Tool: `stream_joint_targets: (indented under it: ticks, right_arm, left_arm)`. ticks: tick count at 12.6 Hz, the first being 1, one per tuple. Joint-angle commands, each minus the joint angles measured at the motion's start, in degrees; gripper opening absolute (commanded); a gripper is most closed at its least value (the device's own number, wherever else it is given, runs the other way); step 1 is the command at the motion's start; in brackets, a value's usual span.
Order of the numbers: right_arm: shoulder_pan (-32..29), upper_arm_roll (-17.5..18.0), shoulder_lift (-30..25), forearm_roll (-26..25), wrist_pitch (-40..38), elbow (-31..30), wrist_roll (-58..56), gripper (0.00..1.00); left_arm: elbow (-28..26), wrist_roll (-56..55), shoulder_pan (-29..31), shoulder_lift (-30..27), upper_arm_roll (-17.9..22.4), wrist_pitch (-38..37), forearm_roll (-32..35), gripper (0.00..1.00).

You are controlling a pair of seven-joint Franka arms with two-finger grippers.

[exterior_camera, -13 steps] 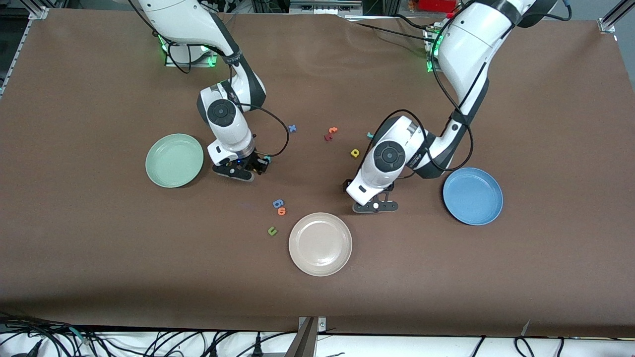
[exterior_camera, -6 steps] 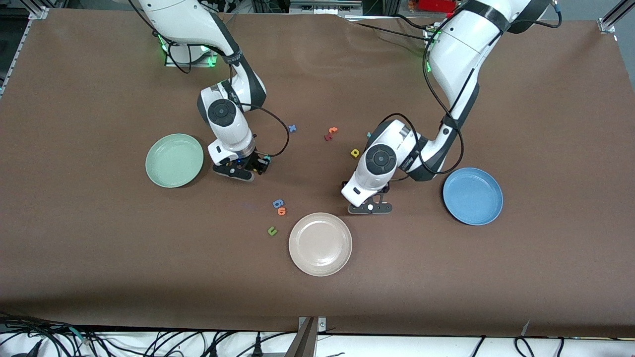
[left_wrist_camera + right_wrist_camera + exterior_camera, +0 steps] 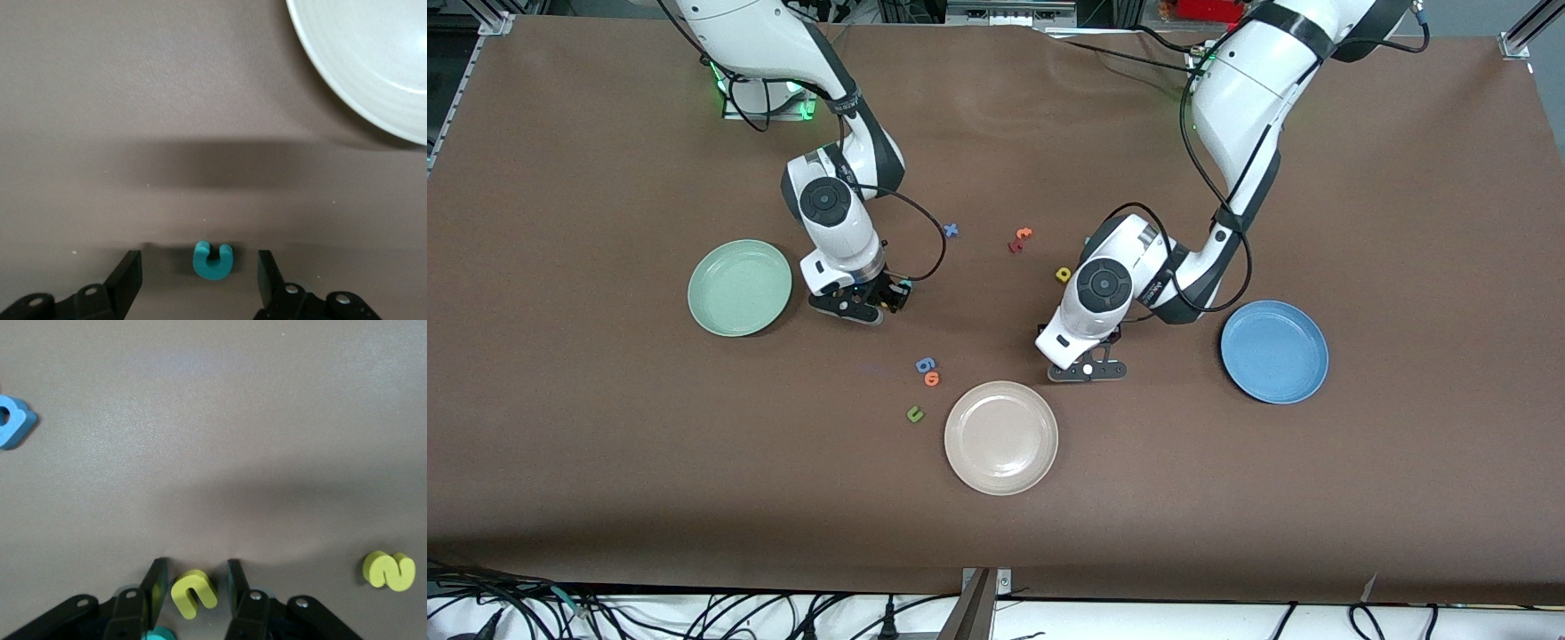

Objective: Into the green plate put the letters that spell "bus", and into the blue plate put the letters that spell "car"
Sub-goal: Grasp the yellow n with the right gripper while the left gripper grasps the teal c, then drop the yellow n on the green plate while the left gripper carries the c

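**Both arms down among the letters, all three plates bare**

The right gripper is low over the counter, just beside the green plate on the side toward the left arm's end. It is set around the yellow u, which lies flat on the counter. Whether it is pinching the letter or only bracketing it, I cannot tell. A teal letter, too hidden to read, sits right against that gripper. The yellow s lies near the u, apart from it. The blue g-shaped letter lies nearer the front camera, with an orange letter touching it and the green u a little nearer again.

The left gripper is down between the beige plate and the blue plate, close to the beige one's rim. Its jaws stand apart with the teal c lying between them, bare counter showing on both sides of the letter, so nothing is gripped.

The yellow a lies on the counter beside the left arm's wrist, farther from the front camera than its gripper. The red and orange letters sit together farther back, and the blue x lies toward the right arm's end from them. No letter is in either the green or the blue plate.
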Motion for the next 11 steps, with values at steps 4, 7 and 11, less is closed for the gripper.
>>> stream_joint_targets:
  ticks: [4, 7, 11]
  right_arm:
    - [0.2, 0.9, 0.0, 0.8, 0.9, -0.9, 1.1, 0.14]
    - [0.2, 0.9, -0.3, 0.8, 0.7, -0.8, 0.6, 0.14]
    - [-0.2, -4.0, -9.4, 0.8, -22.9, 4.4, -2.7, 0.14]
  left_arm:
    - [2.1, -3.4, -0.9, 1.4, 0.6, -0.3, 1.7, 0.71]
    - [2.1, -3.4, -0.9, 1.4, 0.6, -0.3, 1.7, 0.61]
    - [2.1, -6.3, -1.7, 1.9, 0.6, 0.5, 1.8, 0.53]
